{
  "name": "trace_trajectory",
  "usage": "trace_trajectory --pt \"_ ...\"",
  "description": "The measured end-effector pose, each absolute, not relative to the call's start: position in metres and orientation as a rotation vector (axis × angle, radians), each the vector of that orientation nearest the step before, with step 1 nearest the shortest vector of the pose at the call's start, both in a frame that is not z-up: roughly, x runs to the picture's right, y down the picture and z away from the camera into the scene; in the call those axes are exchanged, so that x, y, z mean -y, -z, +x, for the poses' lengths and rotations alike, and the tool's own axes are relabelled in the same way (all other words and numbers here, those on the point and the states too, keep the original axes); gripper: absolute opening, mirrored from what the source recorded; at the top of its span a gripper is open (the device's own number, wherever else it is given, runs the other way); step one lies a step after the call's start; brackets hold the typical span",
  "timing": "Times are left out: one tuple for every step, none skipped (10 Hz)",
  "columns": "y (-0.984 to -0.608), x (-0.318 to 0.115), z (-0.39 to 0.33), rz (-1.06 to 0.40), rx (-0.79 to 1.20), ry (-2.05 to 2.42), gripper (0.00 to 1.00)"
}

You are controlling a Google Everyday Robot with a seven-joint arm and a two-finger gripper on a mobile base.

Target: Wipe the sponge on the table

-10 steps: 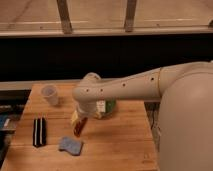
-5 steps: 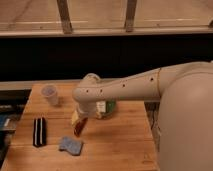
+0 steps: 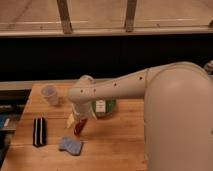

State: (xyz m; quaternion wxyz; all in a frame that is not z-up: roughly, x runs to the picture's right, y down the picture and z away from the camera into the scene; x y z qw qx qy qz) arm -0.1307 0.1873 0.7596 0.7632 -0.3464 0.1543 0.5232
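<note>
Shows sponge lying flat on table near front edge, in no grip. Puts gripper just above and behind it, jaws spread wide, close by red object. Places striped block at picture left, cup and bowl farther back. Leaves progress unsettled: fits a reach for the sponge, or a release after wiping.

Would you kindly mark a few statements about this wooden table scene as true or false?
1. The small light-blue rectangular sponge lies flat on the light-brown wooden table. True.
2. The robot's gripper grips the sponge. False: it hovers beyond the sponge, apart from it.
3. The black-and-white striped oblong block lies right of the sponge. False: left, in the picture.
4. The pale translucent cup stands upright near the table's far left corner. True.
</note>
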Motion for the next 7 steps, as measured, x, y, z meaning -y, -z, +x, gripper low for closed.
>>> trace_trajectory --pt "-0.763 -0.195 -0.134 -0.766 -0.349 -1.12 0.8" --pt "-0.764 -0.203 -0.14 -0.78 -0.355 -1.1 0.8" --pt "-0.764 -0.208 -0.144 -0.787 -0.358 -1.086 0.8" --pt "-0.763 -0.217 -0.149 -0.797 -0.362 -1.066 0.8" --pt "-0.762 -0.228 -0.156 -0.813 -0.364 -1.053 0.8" --pt "-0.762 -0.239 -0.16 -0.837 -0.363 -1.05 0.8" --pt "-0.764 -0.249 -0.161 -0.86 -0.365 -1.05 0.8"
